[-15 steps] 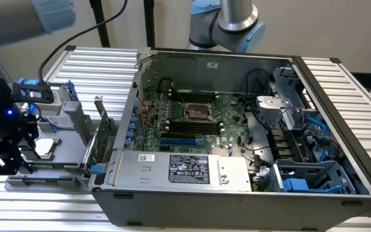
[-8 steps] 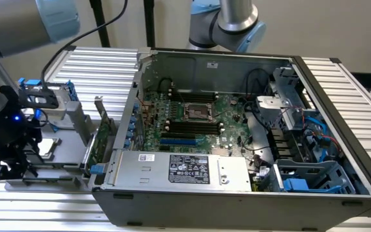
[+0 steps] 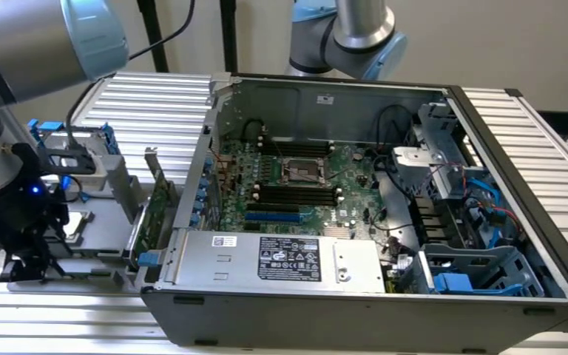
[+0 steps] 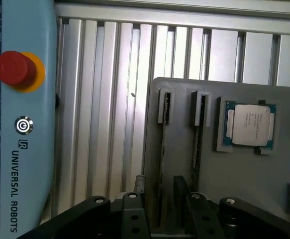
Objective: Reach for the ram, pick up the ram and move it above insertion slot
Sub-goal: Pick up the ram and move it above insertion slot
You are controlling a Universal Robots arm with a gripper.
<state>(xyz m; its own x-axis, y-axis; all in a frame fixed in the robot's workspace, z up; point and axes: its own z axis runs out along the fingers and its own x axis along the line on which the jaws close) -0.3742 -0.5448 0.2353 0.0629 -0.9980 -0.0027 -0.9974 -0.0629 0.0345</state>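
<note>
Exterior view: gripper low over the grey tray, on exterior view's left of computer case.
Wrist view: fingers apart, gripping nothing. Ram stands on edge in slot nearest grey tray edge, running between fingers.

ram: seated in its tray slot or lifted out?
Seated. The ram stands on edge in a slot of the gray tray. The open tool straddles it, and it is not lifted.
</note>
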